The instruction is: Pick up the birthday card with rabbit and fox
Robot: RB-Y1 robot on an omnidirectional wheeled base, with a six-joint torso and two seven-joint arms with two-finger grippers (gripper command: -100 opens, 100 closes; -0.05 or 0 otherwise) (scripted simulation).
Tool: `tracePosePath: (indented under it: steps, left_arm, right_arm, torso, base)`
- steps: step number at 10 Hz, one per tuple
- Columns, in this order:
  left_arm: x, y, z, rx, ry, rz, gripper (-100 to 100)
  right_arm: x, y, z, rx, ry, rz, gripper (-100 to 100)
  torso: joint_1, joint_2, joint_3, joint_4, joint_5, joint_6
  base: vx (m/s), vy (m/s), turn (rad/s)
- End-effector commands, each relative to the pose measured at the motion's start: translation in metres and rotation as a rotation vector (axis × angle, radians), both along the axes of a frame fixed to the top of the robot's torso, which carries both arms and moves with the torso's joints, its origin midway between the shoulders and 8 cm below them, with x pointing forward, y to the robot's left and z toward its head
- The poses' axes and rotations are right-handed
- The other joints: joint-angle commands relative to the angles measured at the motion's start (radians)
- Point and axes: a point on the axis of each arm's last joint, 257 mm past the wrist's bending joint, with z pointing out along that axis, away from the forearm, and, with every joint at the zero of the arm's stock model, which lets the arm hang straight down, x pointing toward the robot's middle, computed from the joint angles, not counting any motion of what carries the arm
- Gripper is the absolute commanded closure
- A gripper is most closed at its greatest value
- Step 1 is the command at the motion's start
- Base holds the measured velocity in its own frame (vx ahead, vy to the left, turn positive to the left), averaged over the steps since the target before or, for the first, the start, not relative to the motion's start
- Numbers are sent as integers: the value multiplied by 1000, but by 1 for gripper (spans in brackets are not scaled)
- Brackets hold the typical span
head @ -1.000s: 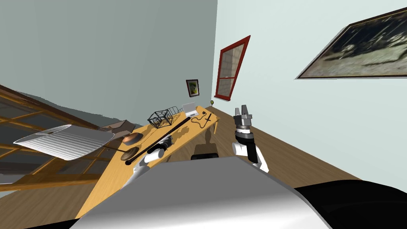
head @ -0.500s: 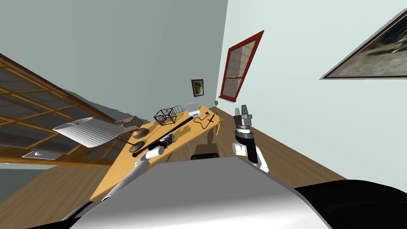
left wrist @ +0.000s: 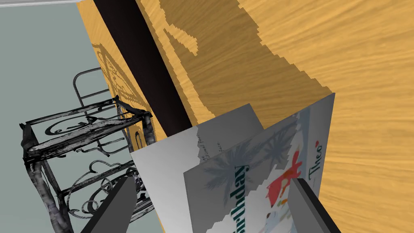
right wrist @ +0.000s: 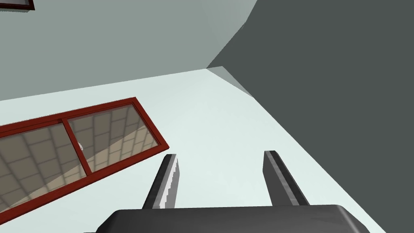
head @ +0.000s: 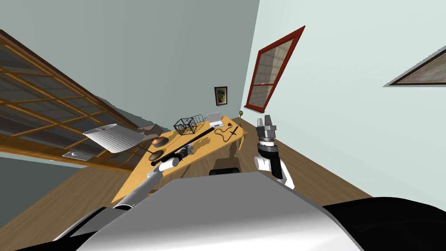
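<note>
Two tools, both spread wide, left tool (left wrist: 213, 181) straddling the card (left wrist: 258, 162) on the desk (left wrist: 343, 60), basket (left wrist: 81, 132) just beside it, right tool (right wrist: 220, 154) raised, well apart.

Left gripper (left wrist: 214, 182): fingers (left wrist: 117, 202) spread wide, one on each side of birthday card (left wrist: 258, 162), no contact seen. Card folded, standing part-open on orange wood-grain surface (left wrist: 343, 60). Front leaf shows dark green "birthday" lettering, "Theo", red animal figure and grey-blue palm leaves. Rear leaf pale grey with small lines of writing. Long black bar (left wrist: 141, 68) lies on surface beyond card. Black scrolled wire basket (left wrist: 81, 153) just beside bar, on side away from card. Jagged shadows on wood. Grey-green wall (left wrist: 40, 48) behind basket.
</note>
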Motion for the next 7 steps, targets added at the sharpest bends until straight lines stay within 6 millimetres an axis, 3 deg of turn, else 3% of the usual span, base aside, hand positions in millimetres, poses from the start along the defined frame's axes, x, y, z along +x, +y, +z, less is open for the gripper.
tracePosePath:
  steps: [1,2,3,5,6,7]
  left_arm:
    - [3,5,-1,9,8,-6,-100]
    - [3,4,-1,-7,5,3,-100]
    - [15,26,11,70,-5,-22,-100]
    - [10,23,6,42,2,-9,-100]
    - [10,23,6,43,2,-9,100]
    - [10,23,6,42,2,-9,100]
  right_arm:
    - [0,0,0,0,0,0,0]
    - [0,0,0,0,0,0,0]
    - [0,0,0,0,0,0,0]
    - [0,0,0,0,0,0,0]
    - [0,0,0,0,0,0,0]
    - [0,0,0,0,0,0,0]
  torso:
    - [0,0,0,0,0,0]
    - [-1,0,0,0,0,2]
    - [0,0,0,0,0,2]
    - [-1,-1,0,0,0,1]
    - [0,0,0,0,0,2]
    - [2,1,1,0,1,2]
  base:
    - [29,-65,176]
    - [16,-37,-31]
    - [31,-64,243]
    - [24,-47,140]
    - [3,-5,-6]
    - [0,0,0]
